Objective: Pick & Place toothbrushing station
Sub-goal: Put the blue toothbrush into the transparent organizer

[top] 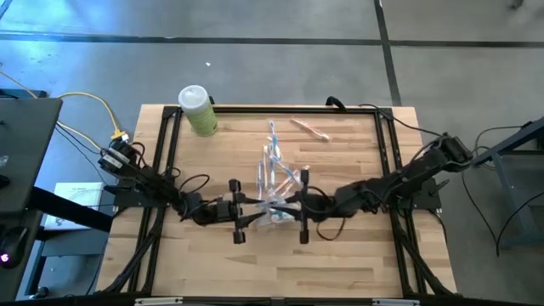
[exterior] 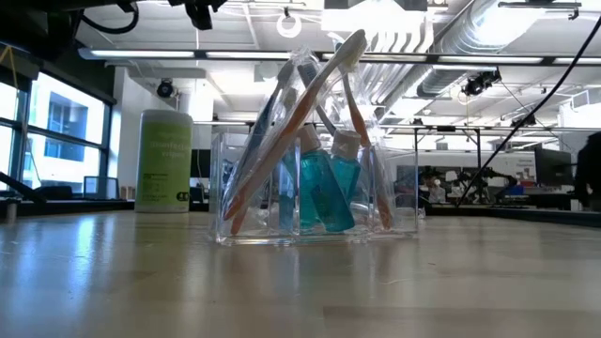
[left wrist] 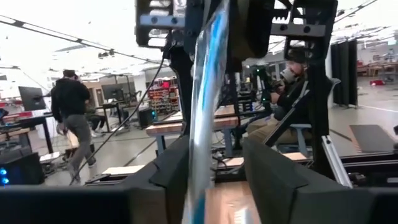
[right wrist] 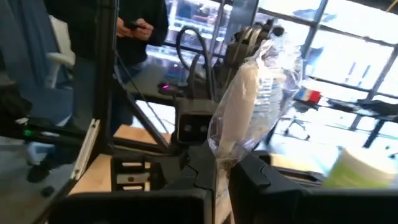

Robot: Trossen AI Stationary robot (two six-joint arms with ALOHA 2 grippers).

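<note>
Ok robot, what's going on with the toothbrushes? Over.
Left hand open at holder. Right hand shut on wrapped toothbrush. Green bottle well clear.

Table (top: 340,263): light wooden top. Clear plastic holder (exterior: 315,188) with toothbrushes stands mid-table. Green bottle (top: 198,110) far left; one loose toothbrush (top: 309,127) far right.

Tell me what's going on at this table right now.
Both arms meet at the table's middle over a clear plastic holder with toothbrushes and small teal bottles in it. The right gripper is shut on a plastic-wrapped toothbrush. The left gripper has a clear-and-blue stick between its opened fingers. A green bottle stands near the far edge, and another toothbrush lies loose.
</note>
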